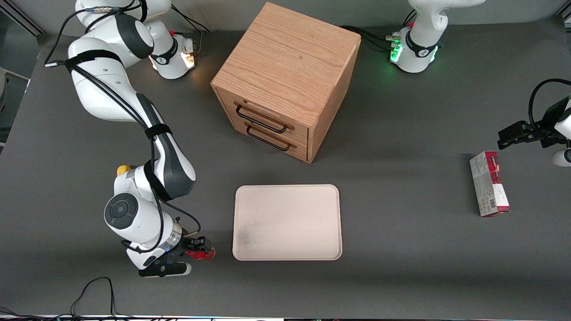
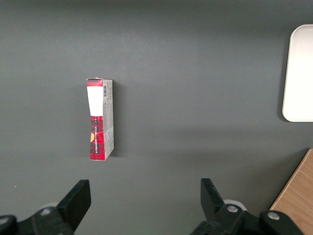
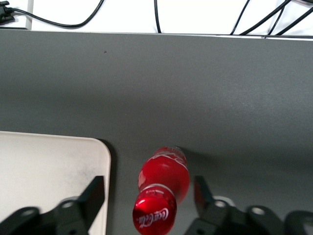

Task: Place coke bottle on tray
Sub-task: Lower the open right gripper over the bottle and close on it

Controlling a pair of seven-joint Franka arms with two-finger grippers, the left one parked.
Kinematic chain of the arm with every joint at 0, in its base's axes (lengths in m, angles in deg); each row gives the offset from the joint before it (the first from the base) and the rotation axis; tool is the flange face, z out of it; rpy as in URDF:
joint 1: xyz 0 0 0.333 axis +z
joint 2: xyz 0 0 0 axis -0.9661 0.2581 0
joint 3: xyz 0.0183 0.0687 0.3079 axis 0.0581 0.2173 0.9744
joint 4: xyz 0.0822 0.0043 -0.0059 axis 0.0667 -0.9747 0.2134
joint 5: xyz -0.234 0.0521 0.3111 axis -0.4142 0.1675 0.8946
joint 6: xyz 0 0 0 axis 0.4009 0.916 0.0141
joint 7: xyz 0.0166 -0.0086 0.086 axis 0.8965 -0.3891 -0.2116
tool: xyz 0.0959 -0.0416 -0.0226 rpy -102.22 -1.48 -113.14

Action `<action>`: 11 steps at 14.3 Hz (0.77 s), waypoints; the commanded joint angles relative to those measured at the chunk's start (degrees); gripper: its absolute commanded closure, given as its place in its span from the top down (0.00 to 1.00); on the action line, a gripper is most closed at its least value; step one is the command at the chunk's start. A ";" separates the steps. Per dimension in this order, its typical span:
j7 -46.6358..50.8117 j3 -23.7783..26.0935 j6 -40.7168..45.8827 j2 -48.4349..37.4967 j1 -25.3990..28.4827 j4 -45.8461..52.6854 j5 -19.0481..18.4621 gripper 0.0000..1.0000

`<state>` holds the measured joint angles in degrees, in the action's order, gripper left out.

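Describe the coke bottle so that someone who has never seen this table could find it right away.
Start at the cream tray. Beside its corner nearest the camera, toward the working arm's end, the coke bottle stands between the open end effector fingers. It alone has a red cap and label.

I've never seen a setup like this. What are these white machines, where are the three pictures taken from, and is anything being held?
They are two robot arms on a dark table. One picture looks down from the front; the other two come from cameras on the arms' wrists. The working arm's hand is open, its fingers on either side of a small upright coke bottle, not gripping it. Beside the bottle lies a cream tray. Farther from the front camera stands a wooden drawer box. A red-and-grey carton lies toward the parked arm's end.
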<state>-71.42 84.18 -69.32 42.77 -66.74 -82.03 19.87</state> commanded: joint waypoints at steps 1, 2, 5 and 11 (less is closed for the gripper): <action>0.20 0.67 -0.80 -0.04 -0.21 -0.68 -1.39 0.41; 0.64 0.67 -0.80 -0.04 -0.21 -0.76 -1.39 0.27; 0.82 0.67 -0.19 -0.13 -0.30 -0.77 -1.04 0.00; 5.30 0.49 9.62 -8.45 -1.17 0.29 -0.16 0.00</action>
<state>-68.04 84.17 -66.64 41.09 -67.20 -80.97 19.60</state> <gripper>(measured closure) 0.639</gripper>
